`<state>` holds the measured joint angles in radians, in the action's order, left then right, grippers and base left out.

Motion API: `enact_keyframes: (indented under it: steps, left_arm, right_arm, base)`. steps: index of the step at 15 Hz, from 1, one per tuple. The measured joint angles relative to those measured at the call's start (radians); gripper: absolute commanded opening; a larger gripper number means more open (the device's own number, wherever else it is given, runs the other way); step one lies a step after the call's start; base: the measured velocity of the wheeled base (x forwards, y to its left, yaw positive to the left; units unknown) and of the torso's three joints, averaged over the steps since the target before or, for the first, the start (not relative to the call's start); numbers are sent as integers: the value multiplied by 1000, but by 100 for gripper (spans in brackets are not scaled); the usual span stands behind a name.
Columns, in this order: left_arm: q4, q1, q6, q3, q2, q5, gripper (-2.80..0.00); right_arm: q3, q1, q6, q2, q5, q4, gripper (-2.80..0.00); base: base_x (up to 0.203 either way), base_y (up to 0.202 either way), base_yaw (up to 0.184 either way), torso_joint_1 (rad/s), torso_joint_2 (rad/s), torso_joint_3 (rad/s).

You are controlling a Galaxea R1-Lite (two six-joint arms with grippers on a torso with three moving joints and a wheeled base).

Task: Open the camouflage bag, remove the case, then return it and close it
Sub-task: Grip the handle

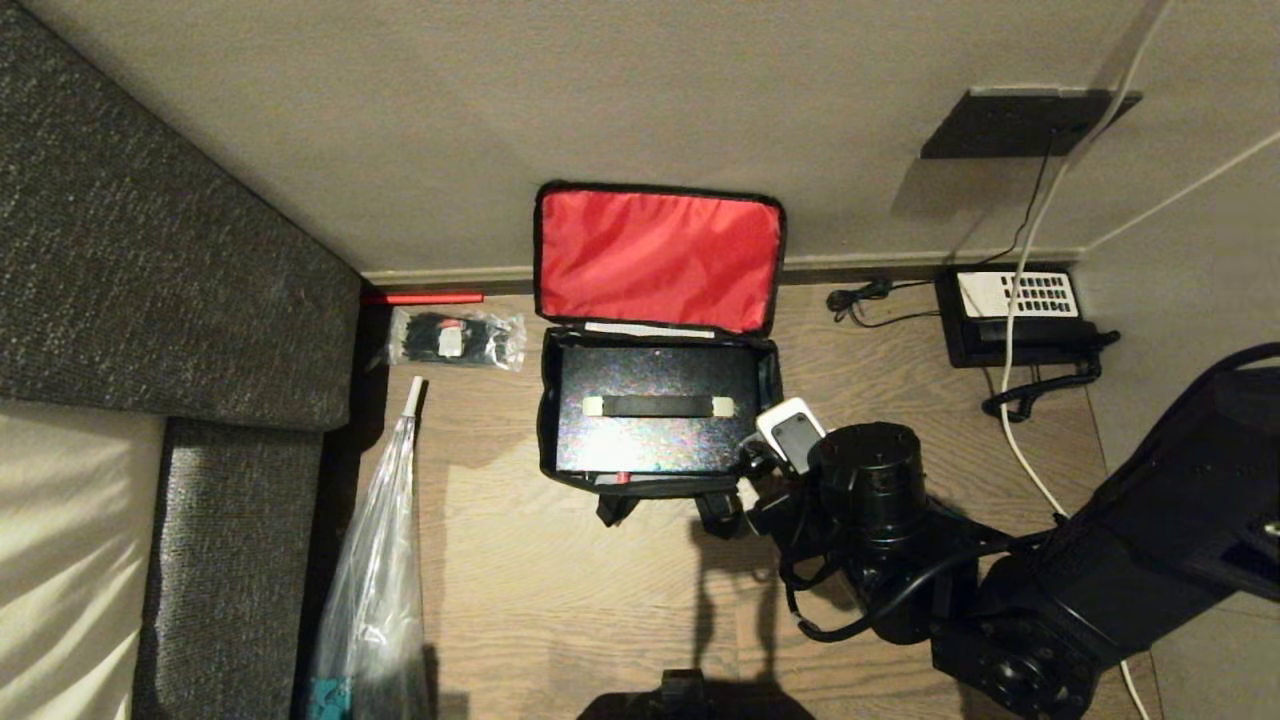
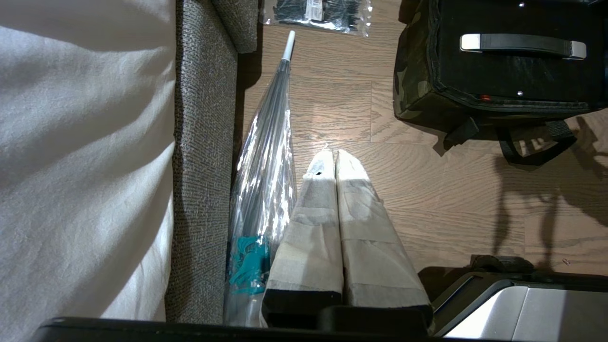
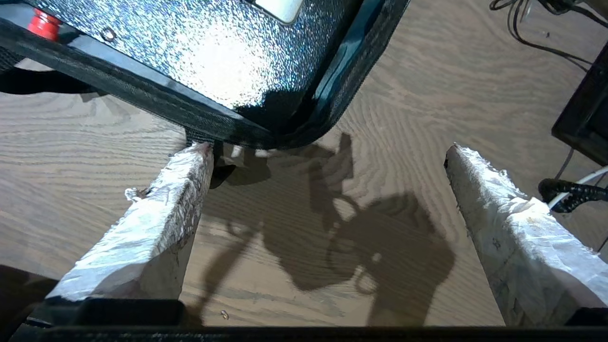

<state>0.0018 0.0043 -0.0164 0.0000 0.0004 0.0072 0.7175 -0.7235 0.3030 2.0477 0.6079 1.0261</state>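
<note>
Right pincer [image 3: 327,156] spread beside speckled black case [image 1: 655,410] in camouflage bag [image 2: 413,80].

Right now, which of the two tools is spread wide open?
The right tool, by the bag's near corner: its fingers stand far apart. The left tool's fingers press together over bare floor.

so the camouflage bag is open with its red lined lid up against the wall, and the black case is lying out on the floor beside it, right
Not quite. The boxy camouflage fabric bag is open with its red-lined lid up against the wall, but the flat black speckled hard case sits inside the bag, as the head view shows.
</note>
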Motion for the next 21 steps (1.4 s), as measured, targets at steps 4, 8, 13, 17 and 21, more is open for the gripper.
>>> enact_keyframes:
  steps: [4, 8, 13, 17, 21]
  left_arm:
    - [0, 0, 0, 0, 0, 0, -280]
    - [0, 0, 0, 0, 0, 0, -280]
    - [0, 0, 0, 0, 0, 0, -280]
    - [0, 0, 0, 0, 0, 0, -280]
    - [0, 0, 0, 0, 0, 0, -280]
  right_arm:
    - [7, 0, 0, 15, -5, 2, 0]
    - [10, 0, 0, 25, -6, 2, 0]
    - [10, 0, 4, 29, -6, 3, 0]
    - [11, 0, 6, 30, -6, 5, 0]
    - [8, 0, 18, 30, -5, 4, 0]
  base:
    - [0, 0, 0, 0, 0, 0]
    - [0, 0, 0, 0, 0, 0]
    - [0, 0, 0, 0, 0, 0]
    - [107, 0, 1, 2, 0, 0]
    - [25, 0, 0, 1, -1, 1]
